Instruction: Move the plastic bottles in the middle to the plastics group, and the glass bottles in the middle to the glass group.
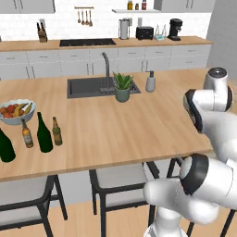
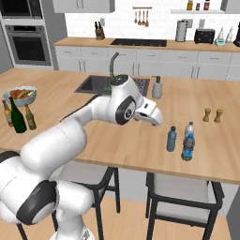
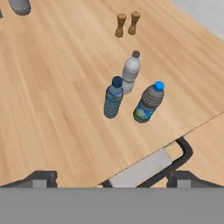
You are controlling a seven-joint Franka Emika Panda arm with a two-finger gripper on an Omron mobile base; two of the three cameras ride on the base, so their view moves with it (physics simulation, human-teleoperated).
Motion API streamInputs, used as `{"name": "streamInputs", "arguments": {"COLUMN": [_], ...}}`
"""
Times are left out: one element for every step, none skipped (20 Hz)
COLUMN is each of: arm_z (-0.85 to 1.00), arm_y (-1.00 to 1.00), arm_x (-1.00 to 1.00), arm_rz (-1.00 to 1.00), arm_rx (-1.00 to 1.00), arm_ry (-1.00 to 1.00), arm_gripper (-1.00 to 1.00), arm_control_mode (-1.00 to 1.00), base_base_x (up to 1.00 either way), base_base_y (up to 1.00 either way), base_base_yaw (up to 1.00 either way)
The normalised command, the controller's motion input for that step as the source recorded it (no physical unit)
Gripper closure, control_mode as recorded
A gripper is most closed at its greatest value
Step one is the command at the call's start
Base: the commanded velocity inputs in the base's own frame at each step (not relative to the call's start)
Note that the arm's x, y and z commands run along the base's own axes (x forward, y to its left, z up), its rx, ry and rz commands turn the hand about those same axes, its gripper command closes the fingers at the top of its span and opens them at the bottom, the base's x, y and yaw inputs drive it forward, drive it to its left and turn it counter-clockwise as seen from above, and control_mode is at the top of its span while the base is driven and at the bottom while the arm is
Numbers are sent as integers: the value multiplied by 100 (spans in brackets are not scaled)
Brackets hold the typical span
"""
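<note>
Heaped with red, orange and yellow fruit (image 1: 18, 109): a pale bowl (image 1: 5, 119) at the counter's (image 1: 129, 125) left end. Sunk into the counter further back, a dark sink (image 1: 85, 88), nothing to make out in its basin; just beside it a green pot (image 1: 122, 95) filled with a leafy plant (image 1: 122, 81). In front of the bowl, four glass bottles upright in a loose row near the counter's front edge: wide green bottle (image 1: 5, 146), brown bottle (image 1: 27, 134), wine bottle (image 1: 44, 134), tall, slim and dark green, and amber bottle (image 1: 57, 132), short with a yellowish label. Well apart at the right end, three small plastic bottles upright and close together: slim blue bottle (image 3: 113, 99), translucent with a dark cap, just beside a clear bottle (image 3: 130, 72) with a grey cap and a greyish bottle (image 3: 148, 104) with a bright blue cap and bluish label. Whether touching or narrowly apart, hard to tell. Behind them, two brown mills (image 3: 127, 23) side by side. Hovering above the counter and looking down on the plastic trio: gripper (image 3: 112, 181), jaws spread wide, nothing between them.
</note>
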Motion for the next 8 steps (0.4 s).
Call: {"name": "streamInputs", "arguments": {"arm_z": [0,0,0,0,0,-4,-9,-14], "arm_y": [45,44,55,59,59,74,78,80], "arm_x": [-97,-89,-77,-69,-56,-61,-62,-67], "arm_rz": [38,37,37,34,34,31,25,18], "arm_rx": [0,0,0,0,0,-3,-4,-4], "arm_ry": [-3,-4,-1,-2,0,0,0,-1], "arm_gripper": [-100,-100,-100,-100,-100,-100,-100,-100], "arm_control_mode": [-100,-100,-100,-100,-100,-100,-100,-100], "base_base_x": [0,0,0,0,0,0,0,0], "base_base_y": [0,0,0,0,0,0,0,0], "base_base_yaw": [0,0,0,0,0,0,0,0]}}
